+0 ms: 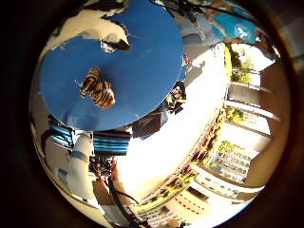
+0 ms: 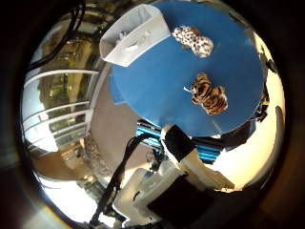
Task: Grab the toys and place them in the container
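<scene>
Two toys untouched on blue surface (image 2: 157, 81): tiger toy (image 2: 208, 98) centre-right, nearer hand (image 2: 183, 150) at lower centre than spotted toy (image 2: 193, 40); white container (image 2: 131, 38) upper left; finger spread indeterminate.

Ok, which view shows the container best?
The thumb side palm view: the white container sits whole at the edge of the blue table, its open top in view, with the spotted toy nearby. The little finger side view does not show it clearly.

Two toys on the counter (image 2: 157, 81), tiger toy (image 2: 208, 98) near the middle, spotted toy (image 2: 193, 41) between it and the container (image 2: 133, 40) at the counter's edge
</scene>
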`<state>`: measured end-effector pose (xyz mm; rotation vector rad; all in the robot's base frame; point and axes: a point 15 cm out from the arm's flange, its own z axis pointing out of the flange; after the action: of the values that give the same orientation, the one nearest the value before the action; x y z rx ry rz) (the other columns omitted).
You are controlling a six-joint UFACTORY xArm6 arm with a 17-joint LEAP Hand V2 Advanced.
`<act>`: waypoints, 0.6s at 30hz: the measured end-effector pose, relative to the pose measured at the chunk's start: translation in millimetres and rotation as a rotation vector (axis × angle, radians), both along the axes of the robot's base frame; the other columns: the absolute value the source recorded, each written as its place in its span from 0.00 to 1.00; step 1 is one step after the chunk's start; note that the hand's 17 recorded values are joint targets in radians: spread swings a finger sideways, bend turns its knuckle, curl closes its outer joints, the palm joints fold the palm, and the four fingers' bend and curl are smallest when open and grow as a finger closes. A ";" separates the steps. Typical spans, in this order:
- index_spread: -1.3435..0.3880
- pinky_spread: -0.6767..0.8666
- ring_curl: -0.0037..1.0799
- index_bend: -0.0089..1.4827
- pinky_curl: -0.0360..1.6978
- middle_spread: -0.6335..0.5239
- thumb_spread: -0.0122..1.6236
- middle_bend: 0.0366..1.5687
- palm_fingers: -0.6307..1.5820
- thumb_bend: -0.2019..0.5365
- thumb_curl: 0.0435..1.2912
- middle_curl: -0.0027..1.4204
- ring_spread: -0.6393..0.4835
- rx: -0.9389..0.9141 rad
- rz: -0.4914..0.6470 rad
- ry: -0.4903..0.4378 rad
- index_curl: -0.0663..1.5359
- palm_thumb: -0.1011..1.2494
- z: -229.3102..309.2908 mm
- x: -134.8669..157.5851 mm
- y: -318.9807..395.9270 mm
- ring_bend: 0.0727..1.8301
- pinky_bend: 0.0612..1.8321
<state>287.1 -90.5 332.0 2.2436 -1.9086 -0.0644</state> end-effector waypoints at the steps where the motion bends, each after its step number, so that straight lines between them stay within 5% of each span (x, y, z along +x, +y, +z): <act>1: 0.79 0.77 0.28 0.10 0.22 0.71 0.71 0.11 0.34 0.23 0.24 0.26 0.88 -0.002 -0.020 -0.002 0.19 0.41 -14.2 -6.7 -9.0 0.30 0.46; 6: 0.80 0.77 0.28 0.11 0.21 0.71 0.71 0.11 0.36 0.23 0.24 0.26 0.88 -0.016 -0.047 -0.069 0.19 0.41 -59.4 -0.8 -30.2 0.31 0.47; 18: 0.81 0.78 0.28 0.10 0.19 0.70 0.71 0.11 0.37 0.24 0.24 0.27 0.88 0.020 -0.094 0.010 0.18 0.42 -149.3 10.5 -44.9 0.31 0.48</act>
<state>297.6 -135.4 182.6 2.1608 -2.0160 -0.1082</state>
